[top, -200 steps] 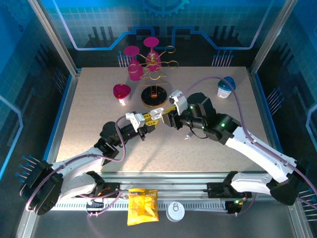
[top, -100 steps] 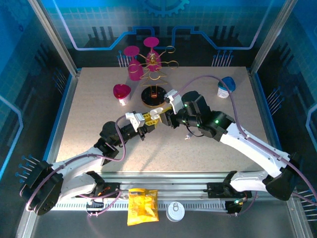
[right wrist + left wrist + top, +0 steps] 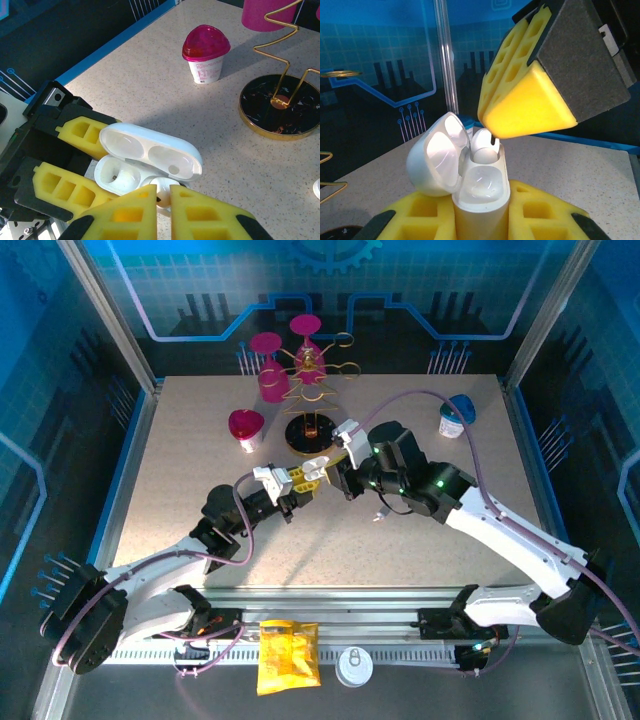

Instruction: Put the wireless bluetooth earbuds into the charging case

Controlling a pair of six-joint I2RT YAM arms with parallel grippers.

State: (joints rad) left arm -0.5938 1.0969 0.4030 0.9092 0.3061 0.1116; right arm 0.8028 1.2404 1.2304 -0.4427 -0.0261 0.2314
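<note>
Right gripper [image 3: 162,196]: yellow fingers [image 3: 200,210] drawn nearly together, pinching a white earbud [image 3: 161,190] between their tips. The earbud sits in one pocket of the open charging case [image 3: 150,157], its head standing proud of the rim. The neighbouring pocket [image 3: 119,176] is unfilled, and the lid is swung fully back.

Left gripper [image 3: 480,222]: clamped on the case's lower body from both sides, holding it upright.

Top view: the left arm [image 3: 170,570] runs diagonally from its base to the table centre. The right arm [image 3: 500,530] bends at the elbow with its wrist turned leftward, so the two grippers meet tip to tip.

Beyond the case stand a pink-lidded cup [image 3: 205,55], its label print too small to read, and a gold wire stand [image 3: 265,115] on a black disc base. A blue-lidded cup [image 3: 455,418] sits well apart at the far right.
</note>
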